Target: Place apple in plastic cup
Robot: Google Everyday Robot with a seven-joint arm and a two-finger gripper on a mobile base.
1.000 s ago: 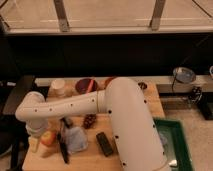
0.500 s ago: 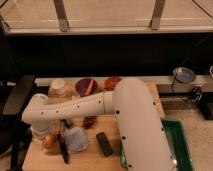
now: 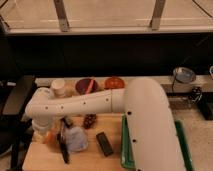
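Note:
The apple (image 3: 50, 136), small and red-orange, is at the left of the wooden table (image 3: 90, 159), just under my wrist. The light-blue cloth lies right next to it on its right, flat. My gripper (image 3: 45, 131) points down at the table's left edge, on or just above the apple; the white arm (image 3: 90, 102) hides most of it. I cannot tell whether the apple is lifted or resting on the table.
A dark grape bunch (image 3: 90, 120) lies behind the cloth. A black block (image 3: 104, 144) and a long black tool (image 3: 63, 146) lie on the table. A whitish cup (image 3: 59, 88), a purple bowl (image 3: 86, 85) and an orange bowl (image 3: 114, 82) stand at the back. A green tray (image 3: 182, 145) is on the right.
My wrist has shifted a little to the right, toward the light-blue cloth. The apple stays under the gripper and has moved slightly with it.

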